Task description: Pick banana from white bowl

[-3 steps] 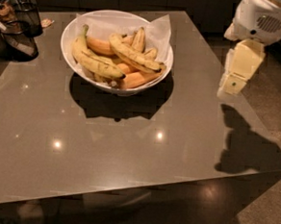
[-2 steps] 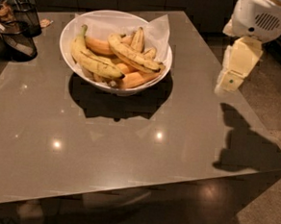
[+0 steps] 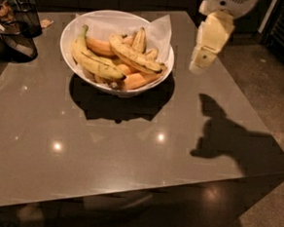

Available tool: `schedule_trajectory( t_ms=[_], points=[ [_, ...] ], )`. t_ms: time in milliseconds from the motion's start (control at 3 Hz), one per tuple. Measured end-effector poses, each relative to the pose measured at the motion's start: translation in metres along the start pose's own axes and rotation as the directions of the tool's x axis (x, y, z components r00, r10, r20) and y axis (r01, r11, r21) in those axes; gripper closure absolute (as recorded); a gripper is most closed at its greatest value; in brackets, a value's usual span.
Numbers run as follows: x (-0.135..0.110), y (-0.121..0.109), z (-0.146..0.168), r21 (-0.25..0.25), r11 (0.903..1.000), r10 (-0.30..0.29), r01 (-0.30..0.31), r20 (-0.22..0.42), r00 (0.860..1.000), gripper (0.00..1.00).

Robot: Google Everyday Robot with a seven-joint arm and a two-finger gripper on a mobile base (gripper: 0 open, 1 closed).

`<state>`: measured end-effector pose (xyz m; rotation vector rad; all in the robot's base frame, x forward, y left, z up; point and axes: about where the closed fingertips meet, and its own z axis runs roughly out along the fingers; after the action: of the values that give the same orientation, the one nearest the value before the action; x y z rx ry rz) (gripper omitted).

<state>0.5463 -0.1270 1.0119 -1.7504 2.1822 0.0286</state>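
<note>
Aloft, the end effector [image 3: 200, 66] hangs right of the white bowl [image 3: 65, 39] on a glossy counter [image 3: 105, 152].
Camera view: whether it is released or clenched cannot be told. The banana [image 3: 134, 56] lies topmost in the white bowl. Bright glints dot the grey-brown counter; dark wire baskets [image 3: 16, 33] stand at its far left corner, speckled floor [image 3: 274, 100] along the right.

Glossy grey-brown table [image 3: 104, 171], light glints [image 3: 57, 146]; speckled floor [image 3: 275, 95] right; dim room.
</note>
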Motion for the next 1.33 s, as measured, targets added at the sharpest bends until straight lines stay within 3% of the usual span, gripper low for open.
schedule_trajectory(
  t_ms=[667,1333],
  points=[
    [-0.016,-0.014,0.006,0.021,0.9998,-0.008,0.007,0.062,0.998,0.00],
    [-0.063,-0.031,0.031,-0.039,0.9973,-0.060,0.063,0.074,0.995,0.00]
  ],
)
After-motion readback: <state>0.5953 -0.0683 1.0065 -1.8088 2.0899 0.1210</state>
